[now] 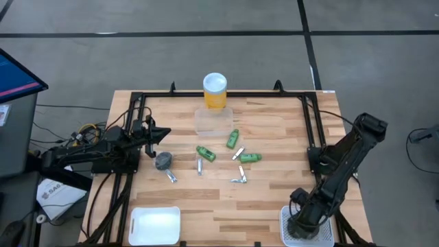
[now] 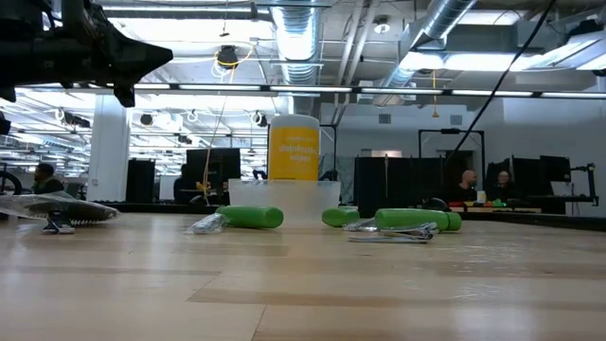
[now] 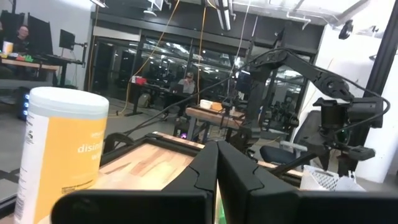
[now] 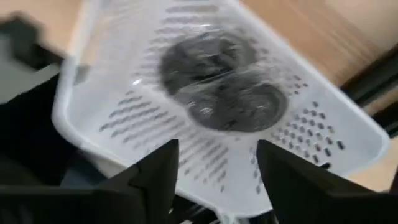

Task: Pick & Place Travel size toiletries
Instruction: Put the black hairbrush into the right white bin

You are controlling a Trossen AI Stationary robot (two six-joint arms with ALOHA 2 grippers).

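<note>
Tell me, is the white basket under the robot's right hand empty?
No, not empty. The right wrist view shows two dark grey round pieces lying inside the white perforated basket, under the open right gripper.

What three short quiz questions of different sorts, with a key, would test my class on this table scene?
1. True or false: the right hand hangs open over the white perforated plastic basket.
2. How many small bright green plastic tubes lie on the wooden table?
3. What stands at the far edge: A) red box, B) tall yellow cylinder with white lid?

Key: 1 true; 2 three; 3 B.
</note>
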